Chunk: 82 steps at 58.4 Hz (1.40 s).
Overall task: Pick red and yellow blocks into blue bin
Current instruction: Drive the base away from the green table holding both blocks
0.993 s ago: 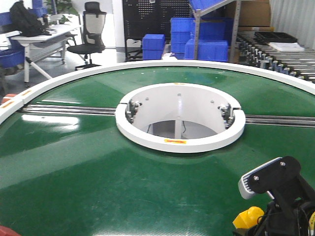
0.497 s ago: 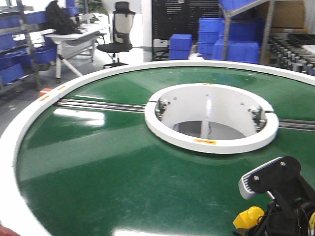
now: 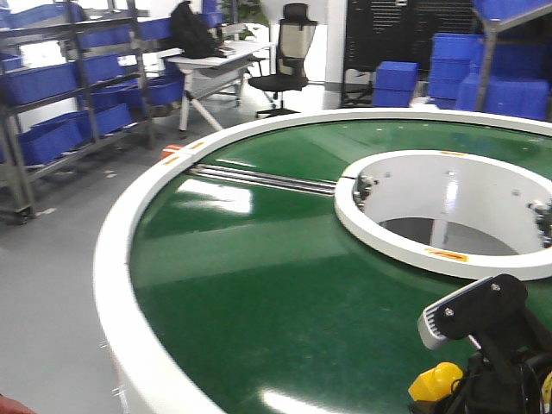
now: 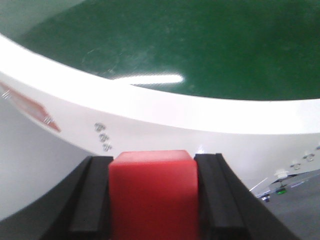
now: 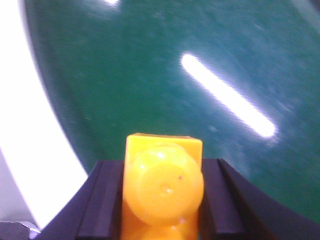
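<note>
In the left wrist view the plain red cube (image 4: 152,200) fills the gap between two black fingers, and my left gripper (image 4: 155,159) is shut on it above the white rim of the round table. My right gripper (image 5: 162,164) is shut on the yellow brick (image 5: 162,192), whose round stud faces the camera, over the green surface. From the front, the yellow brick (image 3: 435,381) shows at the bottom right beside the black right arm (image 3: 483,323). A red sliver (image 3: 7,405) sits in the bottom left corner. The blue bin is out of view.
A big round green table (image 3: 259,293) with a wide white outer rim (image 3: 116,259) and a white centre ring (image 3: 431,254) lies ahead. A metal rack (image 3: 69,86) of blue storage crates stands left across grey floor. A desk and office chair (image 3: 289,52) are behind.
The front view has swung left: the table and its centre ring slid to the right, and the rack and floor came into sight. Both blocks stay clamped.
</note>
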{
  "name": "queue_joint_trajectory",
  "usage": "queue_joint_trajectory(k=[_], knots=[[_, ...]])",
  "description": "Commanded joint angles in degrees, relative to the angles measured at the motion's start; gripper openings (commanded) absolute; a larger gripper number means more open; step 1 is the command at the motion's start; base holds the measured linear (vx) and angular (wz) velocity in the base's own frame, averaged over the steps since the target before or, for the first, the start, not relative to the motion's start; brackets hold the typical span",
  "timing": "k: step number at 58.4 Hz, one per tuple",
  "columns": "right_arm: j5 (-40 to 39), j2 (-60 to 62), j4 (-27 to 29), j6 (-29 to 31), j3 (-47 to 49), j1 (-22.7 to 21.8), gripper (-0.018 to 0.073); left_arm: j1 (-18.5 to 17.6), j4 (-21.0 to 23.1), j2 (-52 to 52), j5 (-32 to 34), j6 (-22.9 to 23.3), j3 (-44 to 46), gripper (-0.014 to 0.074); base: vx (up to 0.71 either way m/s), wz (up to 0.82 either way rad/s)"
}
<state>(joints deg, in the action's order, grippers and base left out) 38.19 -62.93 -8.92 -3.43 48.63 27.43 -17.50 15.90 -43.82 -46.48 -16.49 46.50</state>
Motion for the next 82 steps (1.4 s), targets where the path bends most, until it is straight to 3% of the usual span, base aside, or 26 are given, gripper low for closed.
queue_joint_trajectory(k=[1,82], knots=[[-3.3,1.3,-0.9,0.5,1.6,0.0,0.0225,-0.1,1.4,0.3,3.6,0.2,1.4,0.0234,-0.08,0.4],[-2.5,1.3,-0.9,0.5,1.6,0.0,0.0225,-0.1,1.4,0.4,2.9,0.2,1.4,0.0234,-0.1,0.42]])
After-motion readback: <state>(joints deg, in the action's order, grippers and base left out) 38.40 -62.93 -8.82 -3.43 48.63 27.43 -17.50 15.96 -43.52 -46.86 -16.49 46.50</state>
